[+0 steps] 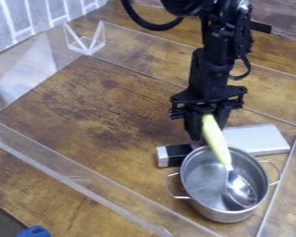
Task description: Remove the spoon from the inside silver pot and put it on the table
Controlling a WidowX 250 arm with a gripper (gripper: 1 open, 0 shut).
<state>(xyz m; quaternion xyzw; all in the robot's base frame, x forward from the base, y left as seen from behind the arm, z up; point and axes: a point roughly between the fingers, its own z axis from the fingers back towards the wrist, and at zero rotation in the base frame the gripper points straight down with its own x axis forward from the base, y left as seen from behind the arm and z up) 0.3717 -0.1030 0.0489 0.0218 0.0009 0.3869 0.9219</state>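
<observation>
Clear acrylic walls [45,69], pale brick wall [21,17] behind, even light

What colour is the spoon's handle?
Pale yellow-green, on the spoon; the only camera view shows it clearly.

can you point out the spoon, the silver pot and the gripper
spoon [216,146]: camera view, on its pale yellow-green handle
silver pot [200,208]: camera view, on its front outer wall
gripper [209,115]: camera view, between the fingertips shut on the handle

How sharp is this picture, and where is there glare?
Camera view: soft and low-resolution overall; bright reflections inside the shiny round steel pot and on the clear acrylic wall; the spoon's pale yellow-green plastic handle is slightly blurred below the black pincer.
</observation>
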